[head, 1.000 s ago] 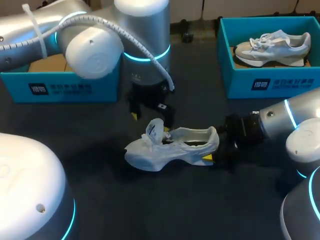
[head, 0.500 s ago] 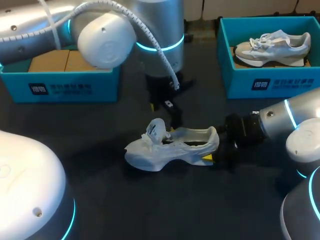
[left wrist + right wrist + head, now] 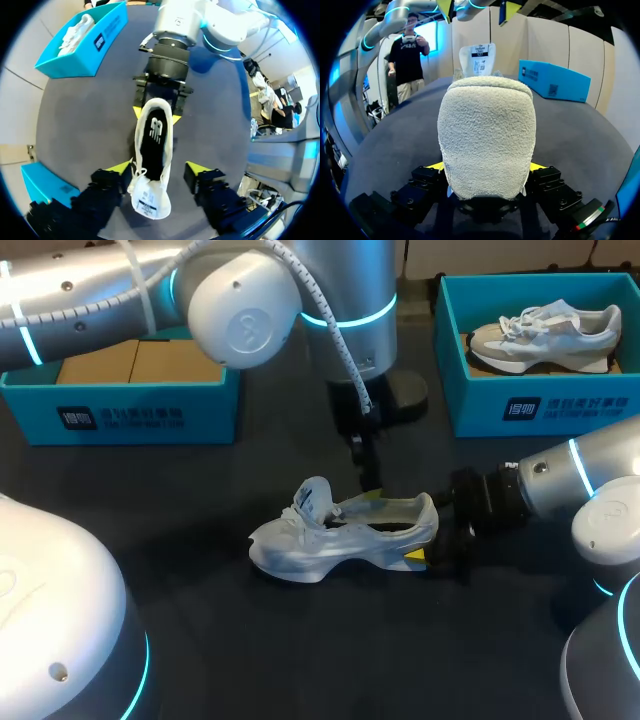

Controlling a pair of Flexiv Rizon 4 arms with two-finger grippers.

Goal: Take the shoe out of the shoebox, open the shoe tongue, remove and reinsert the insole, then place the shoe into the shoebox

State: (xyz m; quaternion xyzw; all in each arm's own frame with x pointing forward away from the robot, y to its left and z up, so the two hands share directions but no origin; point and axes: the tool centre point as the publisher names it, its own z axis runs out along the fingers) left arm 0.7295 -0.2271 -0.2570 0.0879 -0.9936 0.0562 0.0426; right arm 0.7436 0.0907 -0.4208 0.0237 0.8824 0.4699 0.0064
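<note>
- Centre stage: the shoe is resting on its sole in the middle of the counter, out of any box, toe facing the robot's left.
- At the heel, the right pincer is clamping the padded collar, its 2 yellow tips pressing in from either side.
- Over the midfoot, the left pincer is hanging spread wide, 1 tip on each side of the shoe, gripping nothing.
- Up front, the tongue is standing pulled up and forward, and the dark insole is lying flat inside, fully exposed.
- Judging by this, tongue-opening is looking done and insole removal is the step in hand. Whether the insole has already been out once cannot be told.
- Next, the left pincer is needing to narrow, dip into the mouth and pinch an insole edge while the right one is bracing the heel. The collar walls are leaving a tight slot, so a wide spread is risking a snag on the upper.
- For room, the shoebox, showing a cardboard floor, is sitting well apart at far left beneath the left arm.
- A second box with a second shoe is sitting far right, and dark counter surface is showing on the shoe's near side.
</note>
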